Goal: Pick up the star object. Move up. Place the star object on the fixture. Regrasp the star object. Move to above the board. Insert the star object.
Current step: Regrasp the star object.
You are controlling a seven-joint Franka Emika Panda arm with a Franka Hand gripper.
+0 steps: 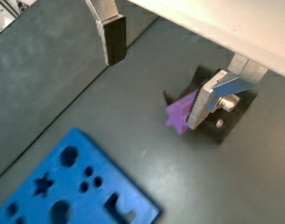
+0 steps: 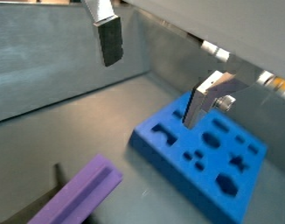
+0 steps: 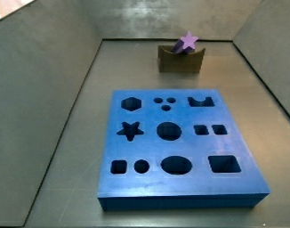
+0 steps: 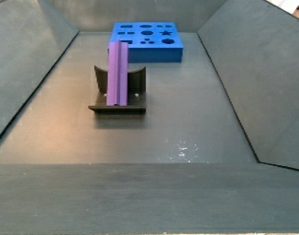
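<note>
The light-purple star object [image 4: 117, 73] lies lengthwise in the notch of the fixture [image 4: 135, 90]. Seen end-on in a side view, it is a small star [image 3: 187, 41] on the olive-brown fixture [image 3: 181, 61]. The blue board [image 3: 177, 147] with its dark cutouts lies flat on the floor, apart from the fixture. My gripper [image 1: 163, 70] is open and empty, high above the floor, and does not show in either side view. In both wrist views the star object [image 1: 180, 112] [image 2: 80, 192] and the board [image 1: 75, 188] [image 2: 209, 144] lie below the fingers [image 2: 107, 39].
Grey sloping walls [image 4: 29, 83] close in the floor on all sides. Bare grey floor [image 4: 152, 138] runs between the fixture and the near wall.
</note>
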